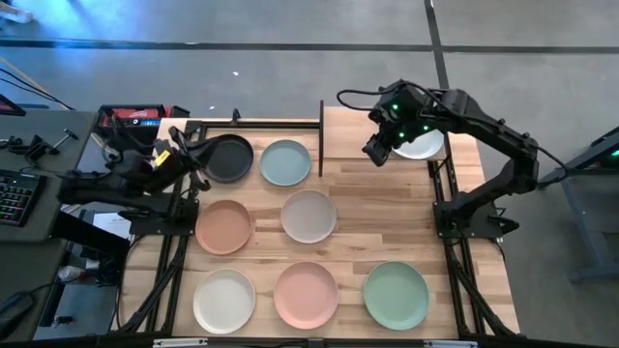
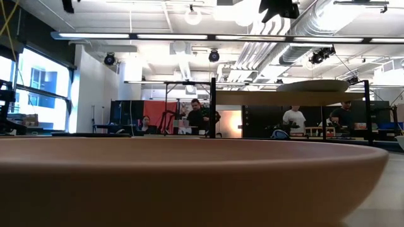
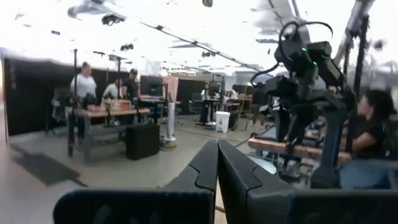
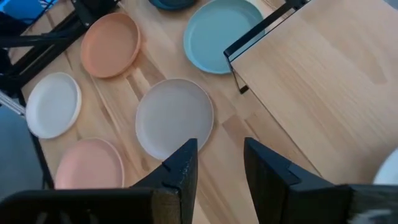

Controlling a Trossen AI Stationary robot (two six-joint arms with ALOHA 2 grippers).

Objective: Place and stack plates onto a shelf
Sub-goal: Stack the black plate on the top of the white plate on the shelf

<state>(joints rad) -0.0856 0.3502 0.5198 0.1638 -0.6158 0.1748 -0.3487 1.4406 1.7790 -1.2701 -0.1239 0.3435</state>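
A pale white plate (image 1: 426,146) lies flat on the light-wood shelf (image 1: 353,130) at the table's far right. My right gripper (image 4: 217,163) hangs open above the shelf's left part (image 1: 376,152), tilted down, with nothing between its fingers. On the table top lie the black plate (image 1: 229,159), light blue plate (image 1: 285,162), terracotta plate (image 1: 224,227), beige-grey plate (image 1: 309,216), cream plate (image 1: 224,301), pink plate (image 1: 306,295) and mint green plate (image 1: 396,295). My left gripper (image 1: 193,147) is shut and empty, raised at the table's left edge beside the black plate.
The shelf's black metal posts (image 4: 239,74) stand at its left edge next to the light blue plate. Black frame rails (image 1: 164,261) run along both sides of the table. A keyboard (image 1: 12,198) and tools lie on a bench to the left. People stand in the room behind (image 2: 197,115).
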